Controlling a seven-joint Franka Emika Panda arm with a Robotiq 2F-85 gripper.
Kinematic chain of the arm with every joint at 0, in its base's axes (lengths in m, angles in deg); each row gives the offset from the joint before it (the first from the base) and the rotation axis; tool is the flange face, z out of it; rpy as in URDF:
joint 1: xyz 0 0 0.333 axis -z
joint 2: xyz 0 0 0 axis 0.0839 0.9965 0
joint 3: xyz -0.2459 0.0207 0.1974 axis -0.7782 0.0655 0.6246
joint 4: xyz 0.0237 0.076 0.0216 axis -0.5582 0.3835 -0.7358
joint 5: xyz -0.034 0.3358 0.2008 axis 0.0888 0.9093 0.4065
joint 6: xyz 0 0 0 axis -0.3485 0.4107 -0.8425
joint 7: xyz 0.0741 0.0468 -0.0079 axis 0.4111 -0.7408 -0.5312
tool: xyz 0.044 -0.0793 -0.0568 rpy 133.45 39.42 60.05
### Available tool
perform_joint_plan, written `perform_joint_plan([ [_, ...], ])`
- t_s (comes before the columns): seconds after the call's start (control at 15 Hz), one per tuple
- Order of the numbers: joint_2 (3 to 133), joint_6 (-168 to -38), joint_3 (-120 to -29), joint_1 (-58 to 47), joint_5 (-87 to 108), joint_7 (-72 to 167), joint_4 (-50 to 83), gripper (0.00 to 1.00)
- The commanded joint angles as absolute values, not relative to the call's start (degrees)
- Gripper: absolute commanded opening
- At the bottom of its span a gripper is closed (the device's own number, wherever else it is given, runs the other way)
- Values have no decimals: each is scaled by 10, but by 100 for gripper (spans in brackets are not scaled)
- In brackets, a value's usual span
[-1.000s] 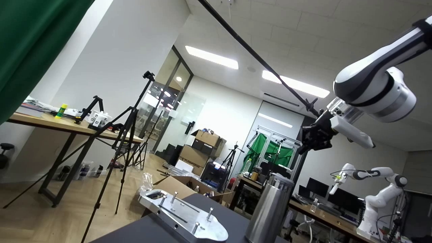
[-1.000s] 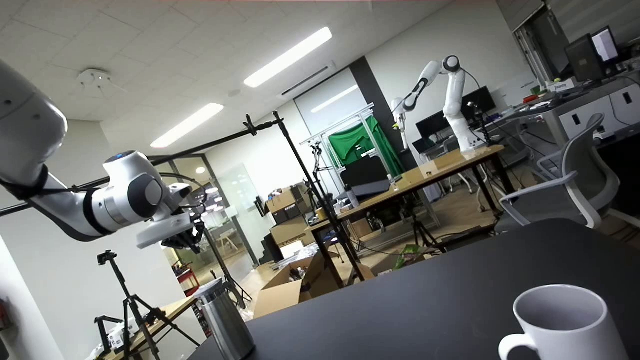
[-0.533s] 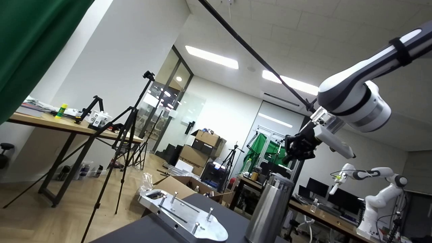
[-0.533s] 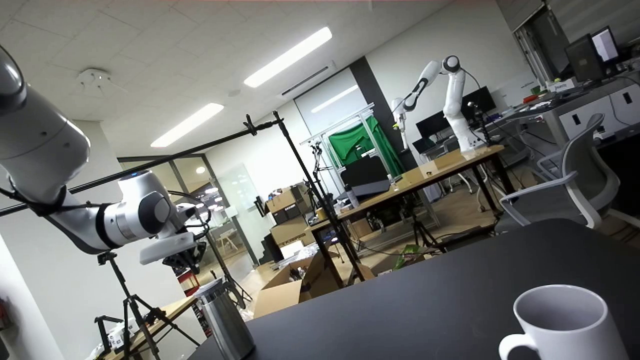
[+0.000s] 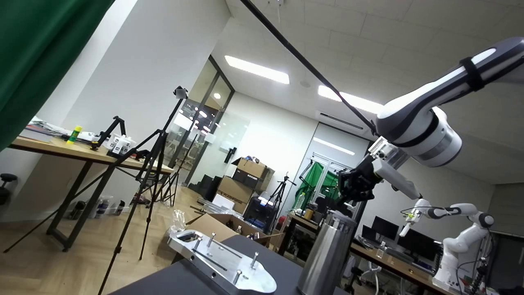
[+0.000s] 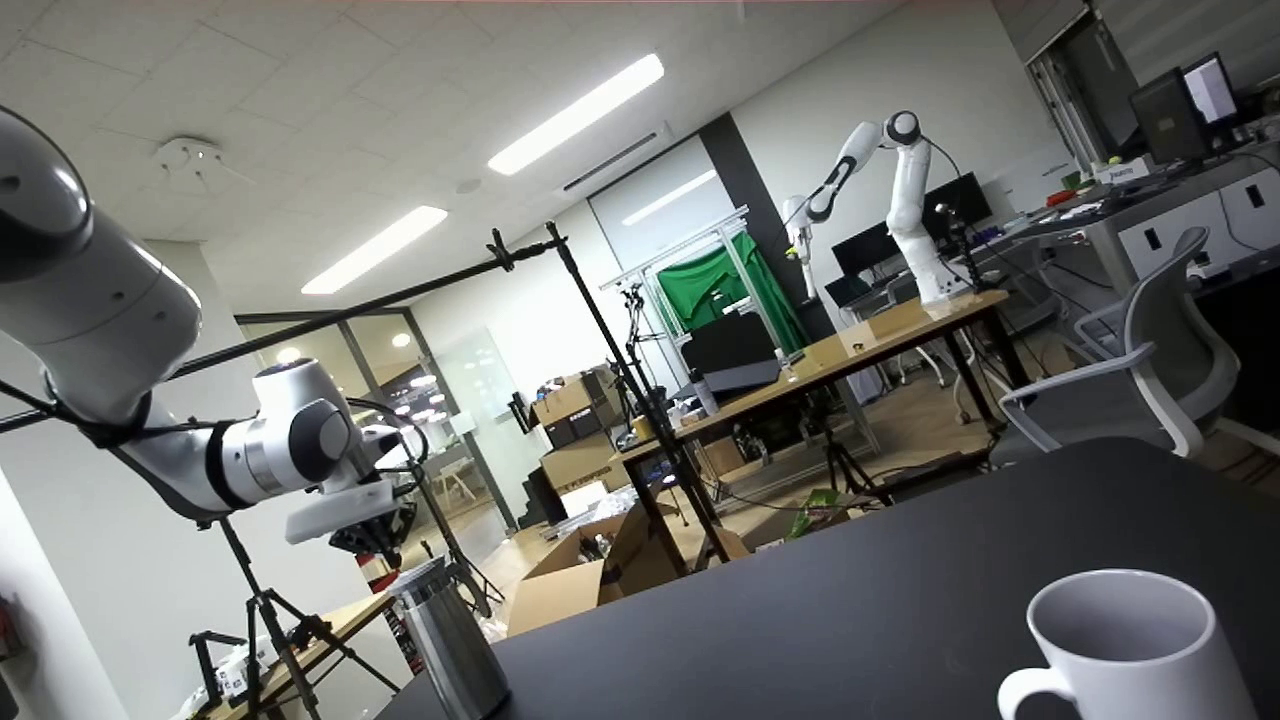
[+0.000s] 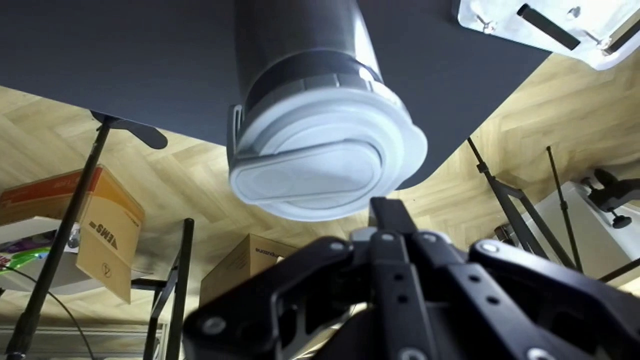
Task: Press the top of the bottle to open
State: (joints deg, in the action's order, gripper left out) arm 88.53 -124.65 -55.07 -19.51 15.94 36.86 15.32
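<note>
the end effector (image 7: 392, 215) is clenched on nothing; the bottle (image 5: 326, 256) stands upright below it on the surface (image 7: 125, 60). in the wrist view the tip appears just beside the rim of the top of the bottle (image 7: 327, 150), short of its centre; whether they touch cannot be told. the step in hand is judged to be alignment for the press. good practice: bring the closed tip over the raised oblong tab (image 7: 307, 172), the likely pressing point, then push slowly along the bottle's axis, since an off-centre push could topple it.
</note>
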Motion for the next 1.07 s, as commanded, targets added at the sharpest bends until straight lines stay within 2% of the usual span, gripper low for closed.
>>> perform_joint_plan([
  [0.0,905,-1215,-554,-200,162,377,116,0],
  [1.0,943,-1174,-554,-198,191,385,76,0],
])
